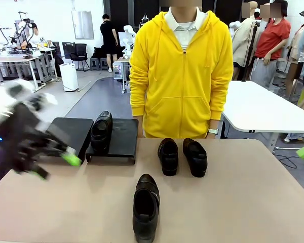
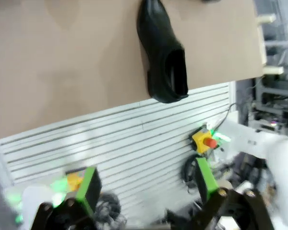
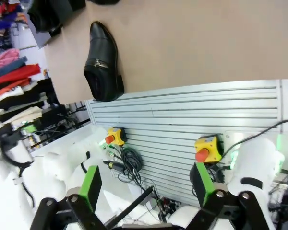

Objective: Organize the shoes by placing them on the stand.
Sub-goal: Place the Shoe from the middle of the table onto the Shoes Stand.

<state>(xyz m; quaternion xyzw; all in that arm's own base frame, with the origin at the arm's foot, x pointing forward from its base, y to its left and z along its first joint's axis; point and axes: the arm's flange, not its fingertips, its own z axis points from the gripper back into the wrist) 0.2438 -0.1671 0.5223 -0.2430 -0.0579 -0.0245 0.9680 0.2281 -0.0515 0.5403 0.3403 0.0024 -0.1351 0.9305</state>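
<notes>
My left gripper was released. In its wrist view the green pads stood wide apart with nothing between them. In the front view it was a blur over the left side of the table, just in front of the stand and to its left, touching nothing. My right gripper was released too, pads wide, nothing held. In the front view one green pad of it showed at the right edge, out past the table's side.

The stand was two flat black sections set side by side at the table's far left, next to the person in a yellow hoodie. It held one shoe: the stand shoe sat on the right section, on its left half, just beside the join between the sections.

The other three shoes were on the tabletop. The left middle shoe and the right middle shoe lay side by side, close but apart, mid-table to the right of the stand and in front of the person. The near shoe lay alone by my side of the table, well apart from that pair. Both wrist views put its heel right at the near edge, toe pointing across toward the person.

Below that edge was a slatted metal base carrying a yellow box with a red button.
</notes>
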